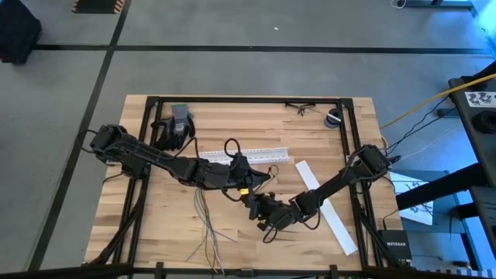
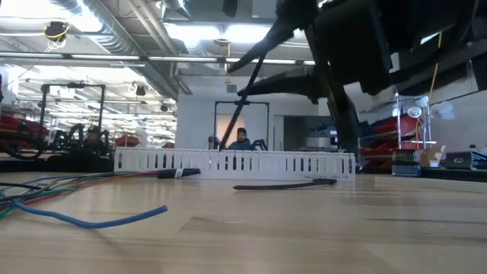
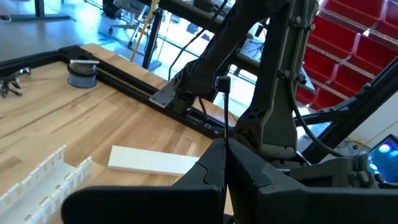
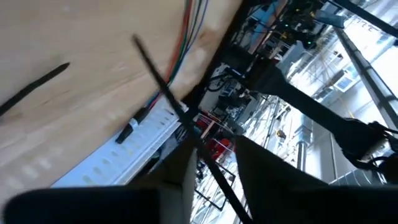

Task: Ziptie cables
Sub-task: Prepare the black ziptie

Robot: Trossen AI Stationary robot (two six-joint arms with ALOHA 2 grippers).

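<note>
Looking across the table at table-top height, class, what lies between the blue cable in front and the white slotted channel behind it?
In the low view, between the blue cable and the white slotted channel, a black ziptie lies flat on bare wood.

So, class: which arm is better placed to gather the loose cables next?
Probably right: the cables lie closer to the right end effector; the left end effector, which grips a ziptie, sits farther right.
</note>
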